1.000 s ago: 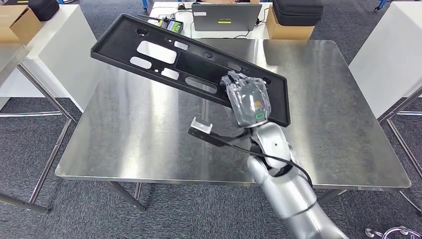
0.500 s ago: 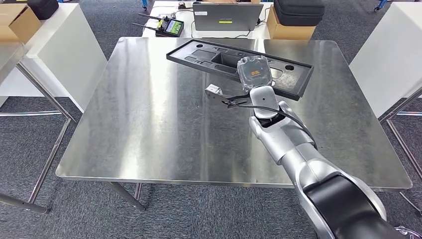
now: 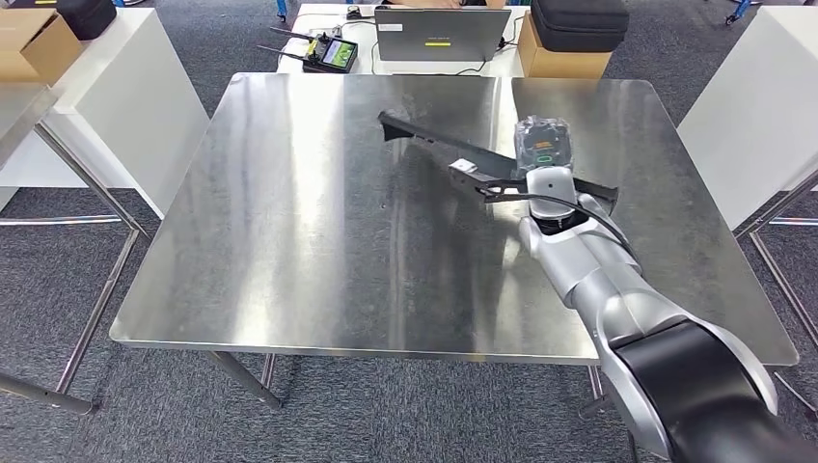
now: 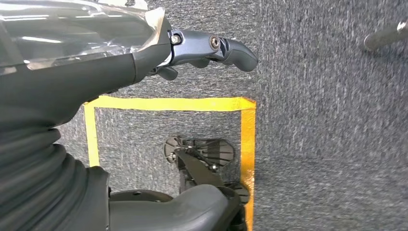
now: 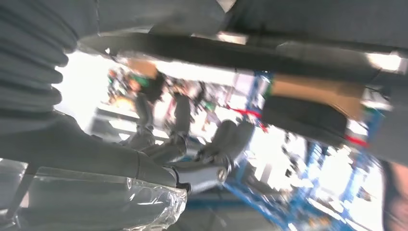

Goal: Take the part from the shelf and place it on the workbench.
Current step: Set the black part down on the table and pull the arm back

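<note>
The part (image 3: 434, 145) is a long black plastic panel, seen almost edge-on and tilted over the far right of the steel workbench (image 3: 289, 212). My right hand (image 3: 545, 145) grips its right end from the side, the arm stretched forward. The blurred right wrist view has the part (image 5: 250, 48) as a dark band across the picture, with my right hand's fingers (image 5: 192, 144) spread near it. I cannot tell whether the part touches the bench. My left hand (image 4: 144, 53) hangs over grey carpet with nothing in it, its fingers loosely apart.
Behind the workbench stands a white table with a laptop (image 3: 439, 34), a remote controller (image 3: 328, 53) and a black case (image 3: 577, 21) on a cardboard box. White tables flank the left (image 3: 106, 87) and right (image 3: 752, 106). Yellow tape (image 4: 248, 144) marks the carpet.
My right arm has reached forward and to the right, carrying the part from over the bench's far left and middle toward its right. The part has turned from face-on to nearly edge-on.
</note>
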